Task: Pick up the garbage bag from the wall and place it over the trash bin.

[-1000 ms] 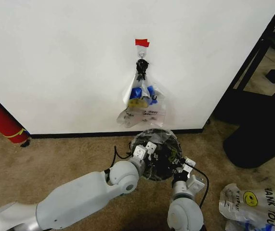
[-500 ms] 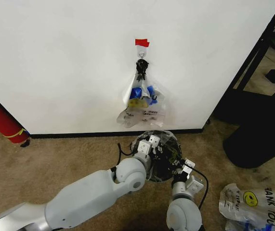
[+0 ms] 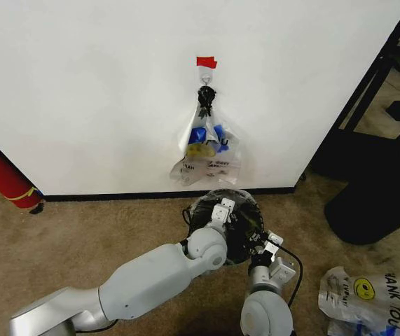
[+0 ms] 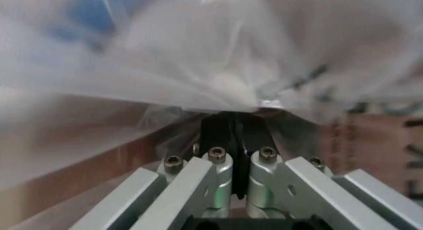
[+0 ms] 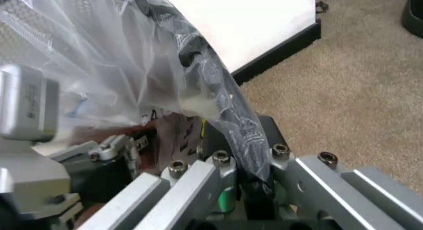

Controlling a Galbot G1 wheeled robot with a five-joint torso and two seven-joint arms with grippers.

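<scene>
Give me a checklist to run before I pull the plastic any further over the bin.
1. Left gripper has a grip: ok, shut on the see-through plastic.
2. Right gripper has a grip: ok, shut on a fold of the same kind of plastic.
3. Both grippers at the trash bin: ok, one on each side of its top.
4. Plastic over the rim all round: cannot tell, the arms cover it.
5. Hook emptied: not ok, a hanging bag is on it.
6. Floor bag clear of the arms: ok, it lies apart.
</scene>
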